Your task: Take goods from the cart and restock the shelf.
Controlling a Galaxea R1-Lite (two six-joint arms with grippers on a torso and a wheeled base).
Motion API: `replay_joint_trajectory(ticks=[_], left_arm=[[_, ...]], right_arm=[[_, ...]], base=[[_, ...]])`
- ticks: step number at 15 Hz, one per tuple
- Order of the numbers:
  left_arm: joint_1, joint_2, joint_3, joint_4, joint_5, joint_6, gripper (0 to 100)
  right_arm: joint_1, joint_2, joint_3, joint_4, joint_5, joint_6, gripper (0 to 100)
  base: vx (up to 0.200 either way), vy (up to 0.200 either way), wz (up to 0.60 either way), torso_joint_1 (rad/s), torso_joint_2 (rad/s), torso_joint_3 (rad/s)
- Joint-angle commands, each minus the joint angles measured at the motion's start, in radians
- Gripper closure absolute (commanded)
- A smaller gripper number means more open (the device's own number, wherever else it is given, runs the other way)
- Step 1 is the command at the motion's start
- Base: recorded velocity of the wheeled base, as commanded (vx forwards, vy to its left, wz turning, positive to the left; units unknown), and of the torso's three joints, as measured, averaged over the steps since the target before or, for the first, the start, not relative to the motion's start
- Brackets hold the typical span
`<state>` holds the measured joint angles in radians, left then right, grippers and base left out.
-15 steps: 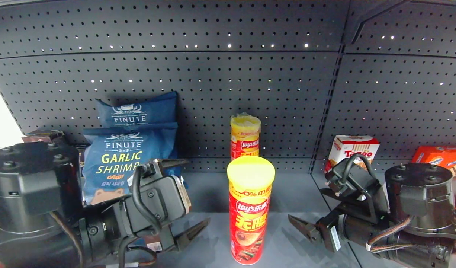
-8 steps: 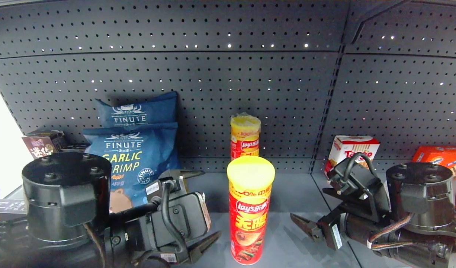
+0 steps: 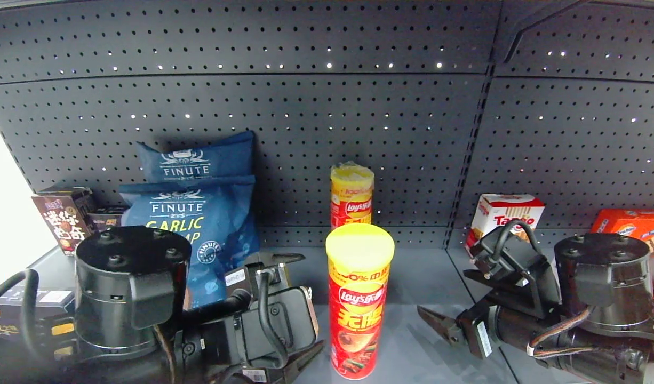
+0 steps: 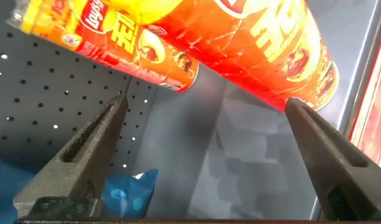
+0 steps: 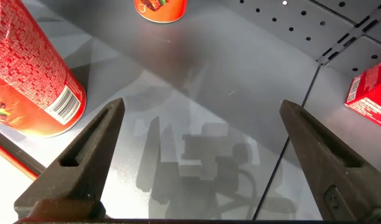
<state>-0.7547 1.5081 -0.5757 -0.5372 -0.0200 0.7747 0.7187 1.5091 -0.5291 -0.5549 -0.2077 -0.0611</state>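
Head view shows the front chip can (image 3: 359,301) upright near the shelf (image 3: 423,277) front edge, aligned before the rear chip can (image 3: 351,194), apparently to form a row, flanked by left gripper (image 3: 311,301) and right gripper (image 3: 441,292), both spread wide, holding nothing.

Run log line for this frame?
left pincer: open, empty, beside front chip can | right pincer: open, empty | front chip can: upright on shelf
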Motion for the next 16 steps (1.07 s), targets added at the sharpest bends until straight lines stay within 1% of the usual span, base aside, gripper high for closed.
replay_joint_trajectory(ticks=[1, 2, 8, 10, 16], left_arm=[[0.0, 0.017, -0.003, -0.009, 0.0, 0.0, 0], [0.0, 0.027, -0.001, -0.03, 0.0, 0.0, 0], [0.0, 0.044, -0.003, -0.033, 0.0, 0.0, 0], [0.0, 0.064, -0.003, -0.058, 0.0, 0.0, 0], [0.0, 0.08, -0.004, -0.061, 0.0, 0.0, 0]], right_arm=[[0.001, -0.001, 0.001, 0.0, -0.001, 0.0, 0], [0.001, -0.001, 0.001, 0.0, 0.001, 0.0, 0], [0.001, -0.001, 0.011, 0.0, -0.001, 0.0, 0], [0.001, -0.006, 0.018, -0.007, 0.001, 0.0, 0], [0.001, -0.015, 0.031, -0.008, 0.001, 0.0, 0]], base=[[0.0, 0.0, 0.0, 0.0, 0.0, 0.0], [0.0, 0.0, 0.0, 0.0, 0.0, 0.0], [0.0, 0.0, 0.0, 0.0, 0.0, 0.0], [0.0, 0.0, 0.0, 0.0, 0.0, 0.0], [0.0, 0.0, 0.0, 0.0, 0.0, 0.0]])
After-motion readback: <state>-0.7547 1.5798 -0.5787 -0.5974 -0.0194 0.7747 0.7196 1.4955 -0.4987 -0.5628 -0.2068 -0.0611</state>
